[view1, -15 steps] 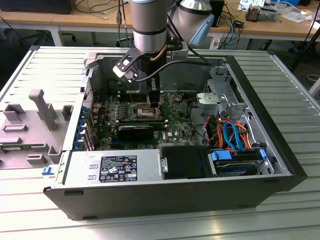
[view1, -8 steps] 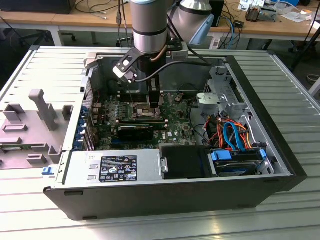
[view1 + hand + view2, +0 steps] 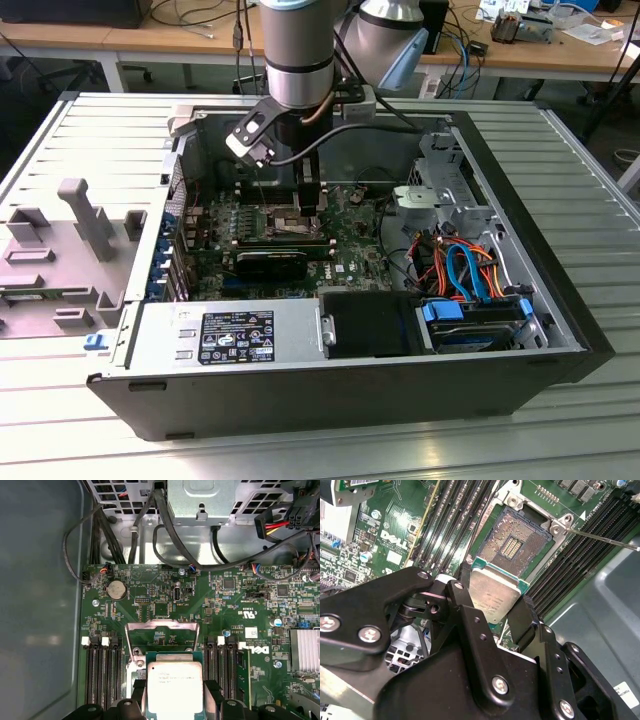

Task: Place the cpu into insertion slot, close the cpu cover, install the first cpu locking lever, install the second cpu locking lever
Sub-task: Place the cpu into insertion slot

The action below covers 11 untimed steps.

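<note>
One of four steps is in hand: the cpu (image 3: pixel 492 595) is clamped by its edges in the gripper (image 3: pixel 492 609), and the insertion slot (image 3: pixel 515 542) lies bare just beyond the fingertips (image 3: pixel 524 625). The cpu cover (image 3: pixel 161 626), further ahead, appears swung up. Square alignment over the recess is called for.

One cpu (image 3: pixel 174 687) is counted, one slot (image 3: pixel 516 542), one cover (image 3: pixel 161 625), one coin cell (image 3: pixel 116 588), and one gripper (image 3: pixel 493 596).

Computer case (image 3: pixel 330 400) on slatted table (image 3: pixel 585 135)
</note>
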{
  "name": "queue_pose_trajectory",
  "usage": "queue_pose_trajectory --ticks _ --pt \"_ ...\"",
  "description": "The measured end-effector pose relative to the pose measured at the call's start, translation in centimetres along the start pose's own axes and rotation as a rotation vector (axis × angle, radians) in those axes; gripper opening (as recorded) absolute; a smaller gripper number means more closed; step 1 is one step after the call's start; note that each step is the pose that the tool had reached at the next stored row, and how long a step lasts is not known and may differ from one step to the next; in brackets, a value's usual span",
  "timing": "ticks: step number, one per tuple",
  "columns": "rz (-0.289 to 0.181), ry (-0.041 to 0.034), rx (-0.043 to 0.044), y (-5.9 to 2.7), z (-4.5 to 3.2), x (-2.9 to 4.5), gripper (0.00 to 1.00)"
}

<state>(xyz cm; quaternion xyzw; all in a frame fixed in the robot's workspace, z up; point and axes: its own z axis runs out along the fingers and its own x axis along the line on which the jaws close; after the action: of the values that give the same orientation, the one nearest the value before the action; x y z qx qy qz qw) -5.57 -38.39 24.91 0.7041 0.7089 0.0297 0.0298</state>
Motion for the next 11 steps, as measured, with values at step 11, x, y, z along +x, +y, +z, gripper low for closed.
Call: queue_pose_trajectory --ticks 11 --pt "0.000 0.0000 0.0000 -0.02 0.26 0.00 0.54"
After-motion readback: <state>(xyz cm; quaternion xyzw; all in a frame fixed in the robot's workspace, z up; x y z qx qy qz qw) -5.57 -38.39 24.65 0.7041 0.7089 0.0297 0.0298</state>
